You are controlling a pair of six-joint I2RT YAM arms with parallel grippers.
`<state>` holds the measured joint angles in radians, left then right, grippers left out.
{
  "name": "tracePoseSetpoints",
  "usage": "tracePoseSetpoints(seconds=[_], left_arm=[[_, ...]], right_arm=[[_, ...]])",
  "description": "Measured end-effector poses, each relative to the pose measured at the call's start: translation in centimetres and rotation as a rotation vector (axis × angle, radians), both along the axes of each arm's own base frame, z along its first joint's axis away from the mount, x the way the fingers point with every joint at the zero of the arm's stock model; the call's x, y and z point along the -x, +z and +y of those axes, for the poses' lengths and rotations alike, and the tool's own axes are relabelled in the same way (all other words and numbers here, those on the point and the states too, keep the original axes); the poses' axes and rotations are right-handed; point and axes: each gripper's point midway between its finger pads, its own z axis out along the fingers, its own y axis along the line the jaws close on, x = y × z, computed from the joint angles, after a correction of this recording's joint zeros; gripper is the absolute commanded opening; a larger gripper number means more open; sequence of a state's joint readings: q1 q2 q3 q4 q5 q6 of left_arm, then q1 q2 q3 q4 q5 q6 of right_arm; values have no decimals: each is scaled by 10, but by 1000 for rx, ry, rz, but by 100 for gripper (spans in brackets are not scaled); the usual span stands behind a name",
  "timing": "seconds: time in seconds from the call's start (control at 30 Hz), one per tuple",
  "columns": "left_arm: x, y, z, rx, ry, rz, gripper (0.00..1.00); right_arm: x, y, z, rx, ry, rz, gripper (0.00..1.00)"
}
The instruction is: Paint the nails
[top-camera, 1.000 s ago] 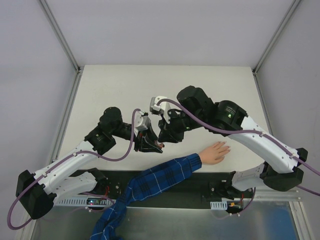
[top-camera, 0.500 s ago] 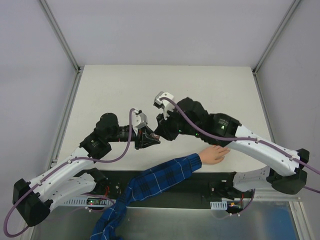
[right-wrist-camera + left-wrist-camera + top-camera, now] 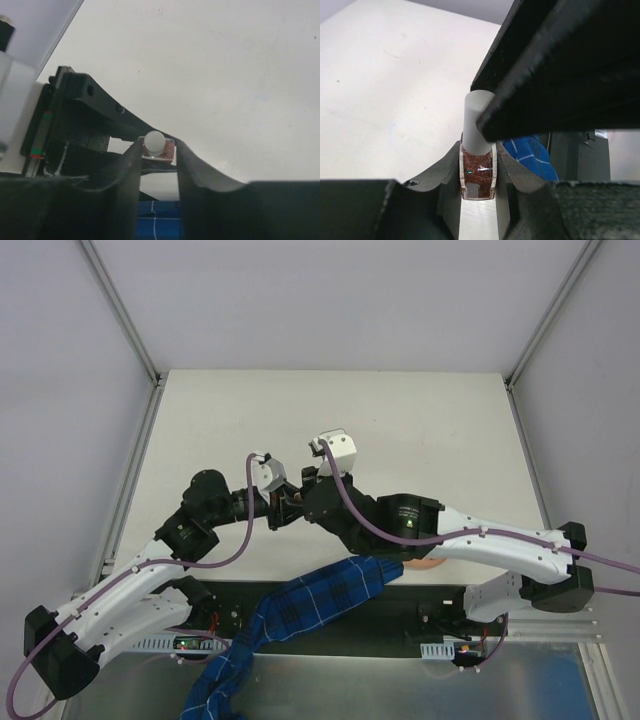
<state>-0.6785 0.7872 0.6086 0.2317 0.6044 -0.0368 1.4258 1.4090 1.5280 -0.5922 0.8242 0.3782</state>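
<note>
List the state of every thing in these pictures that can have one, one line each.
left gripper: shut on the bottle.
right gripper: open, fingers flanking the cap.
bottle: cap on, reddish polish inside.
hand: mostly hidden under the right arm; nails not visible.

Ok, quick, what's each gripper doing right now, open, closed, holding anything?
Left gripper: closed on the small reddish nail polish bottle.
Right gripper: jaws either side of the bottle's white cap; grip cannot be told.
</note>
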Motion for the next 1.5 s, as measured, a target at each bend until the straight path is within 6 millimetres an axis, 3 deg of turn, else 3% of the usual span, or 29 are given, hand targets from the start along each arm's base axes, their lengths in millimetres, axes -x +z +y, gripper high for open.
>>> tracePoseSetpoints(seconds=[0.17, 0.27, 0.47, 0.57, 0.73, 0.97, 1.13, 1.33, 1.5], left_arm=[[-4, 19, 0, 44, 9, -55, 0], [-3, 21, -1, 51, -2, -56, 0], [5, 23, -10, 54, -83, -27, 0], [11, 22, -19, 52, -155, 16, 0], [15, 31, -35, 55, -261, 118, 0], [17, 58, -48, 91, -382, 135, 0], [20, 58, -52, 89, -436, 149, 0], [19, 56, -54, 93, -464, 170, 0], [16, 62, -51, 110, -457, 153, 0]], right_arm=[[4, 5, -6, 75, 61, -13, 72], [8, 13, -14, 114, 128, -31, 80], [23, 37, -39, 105, 347, -61, 84], [18, 49, -58, 73, 447, -69, 81], [4, 62, -69, 26, 602, -85, 71], [-10, 49, -61, 8, 783, -43, 61], [-11, 48, -54, -32, 869, -26, 52], [2, 56, -47, -85, 966, -33, 35], [2, 55, -45, -104, 983, -37, 33]])
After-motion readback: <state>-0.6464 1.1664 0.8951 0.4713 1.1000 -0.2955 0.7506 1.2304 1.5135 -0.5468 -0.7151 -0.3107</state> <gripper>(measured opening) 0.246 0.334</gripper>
